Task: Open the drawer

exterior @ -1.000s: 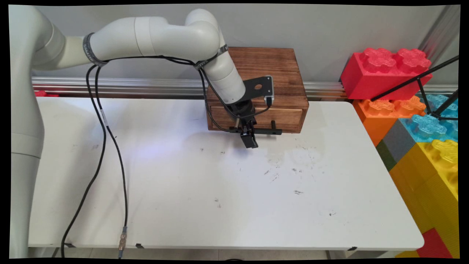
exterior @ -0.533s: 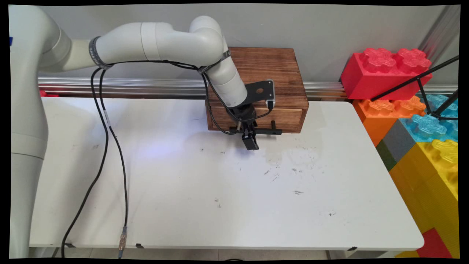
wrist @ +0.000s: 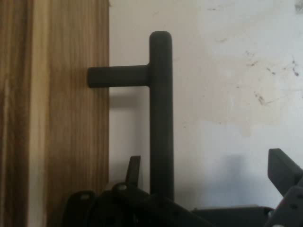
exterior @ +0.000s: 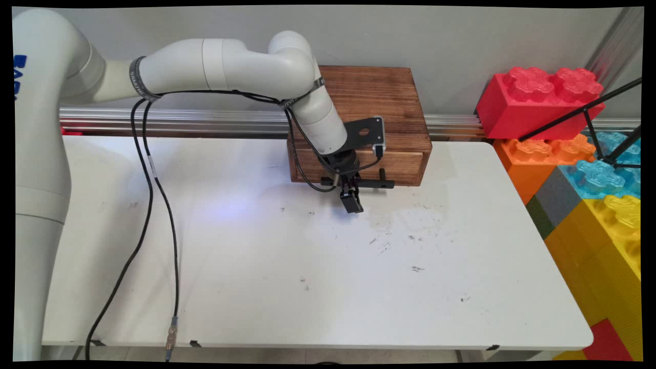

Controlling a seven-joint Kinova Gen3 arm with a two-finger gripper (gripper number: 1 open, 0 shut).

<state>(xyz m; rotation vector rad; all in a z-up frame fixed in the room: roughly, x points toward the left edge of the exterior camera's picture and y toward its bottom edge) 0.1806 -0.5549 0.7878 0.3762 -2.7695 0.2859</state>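
Observation:
A brown wooden drawer box (exterior: 382, 100) stands at the table's far edge, with a black bar handle (exterior: 376, 183) across its drawer front (exterior: 405, 166). My gripper (exterior: 351, 199) hangs just in front of that drawer, at the handle's left half. In the hand view the handle (wrist: 161, 104) runs upright beside the wood of the drawer front (wrist: 57, 118), joined to it by a short post (wrist: 118, 76). My gripper (wrist: 208, 163) is open. The bar passes between the fingers, close to the left finger (wrist: 134, 169) and well apart from the right finger (wrist: 283, 171).
The white table (exterior: 307, 266) carries dark scuff marks. Big toy bricks are stacked beyond its right edge: red (exterior: 538, 100), orange (exterior: 533, 154), blue (exterior: 599, 174) and yellow (exterior: 610, 236). Black cables (exterior: 154, 205) hang from the arm down to the table's front left.
The arm has sunk a little and shifted slightly right, carrying the gripper a short way right and toward the table in front of the drawer. The box has not moved.

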